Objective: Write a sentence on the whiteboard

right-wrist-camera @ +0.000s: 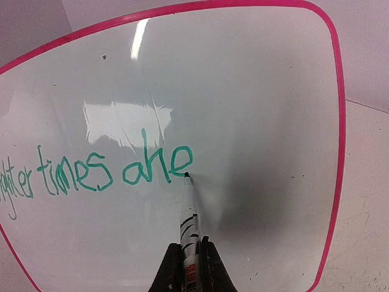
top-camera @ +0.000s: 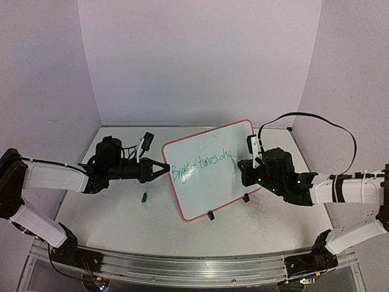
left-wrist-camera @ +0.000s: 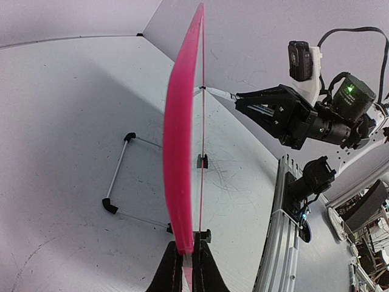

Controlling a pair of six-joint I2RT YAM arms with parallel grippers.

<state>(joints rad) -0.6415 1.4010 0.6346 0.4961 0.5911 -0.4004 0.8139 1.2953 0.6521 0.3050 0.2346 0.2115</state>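
My left hand [left-wrist-camera: 187, 258] is clenched on the whiteboard [top-camera: 209, 198] edge right at its fingertips, bracing it on the surface [top-camera: 121, 210] against pen pressure. The sentence [right-wrist-camera: 103, 170] reads "Brighter times ahe". It ends just ahead of my right hand [right-wrist-camera: 190, 258], which grips the green marker [right-wrist-camera: 189, 222], tip touching the board.

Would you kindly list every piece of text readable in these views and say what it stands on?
"Brighter times ahe": green handwriting on the whiteboard, last word unfinished.
Print on the marker label: too small to read.
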